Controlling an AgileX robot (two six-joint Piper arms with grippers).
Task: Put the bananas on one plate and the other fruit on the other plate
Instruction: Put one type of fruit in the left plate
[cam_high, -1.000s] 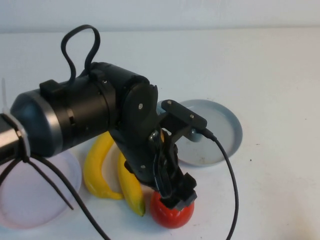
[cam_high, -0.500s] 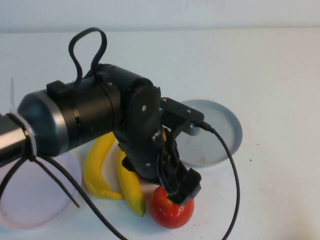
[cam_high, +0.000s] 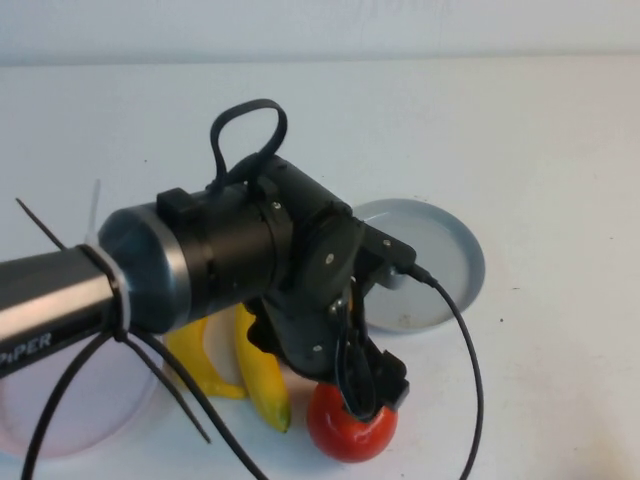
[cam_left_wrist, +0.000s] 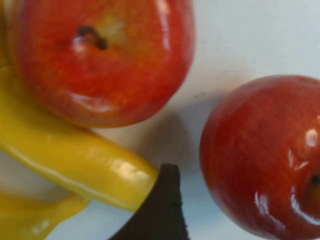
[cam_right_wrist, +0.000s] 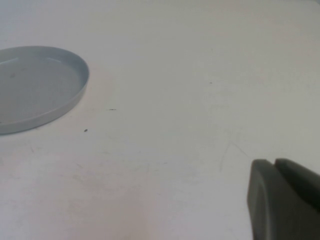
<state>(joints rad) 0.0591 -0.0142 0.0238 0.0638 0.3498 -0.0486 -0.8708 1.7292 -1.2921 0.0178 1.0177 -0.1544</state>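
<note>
No fruit plated: bananas (cam_high: 262, 375) and apples (cam_left_wrist: 100, 55) lie on the table. Left gripper (cam_high: 372, 385) gapes wide above an apple; right gripper (cam_right_wrist: 285, 200) sits closed, empty.

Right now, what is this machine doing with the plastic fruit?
The left gripper hangs open just above a shiny red apple, beside two glossy yellow bananas. The round grey-blue plate and pale pink plate hold no fruit. The right gripper waits shut over bare table.
</note>
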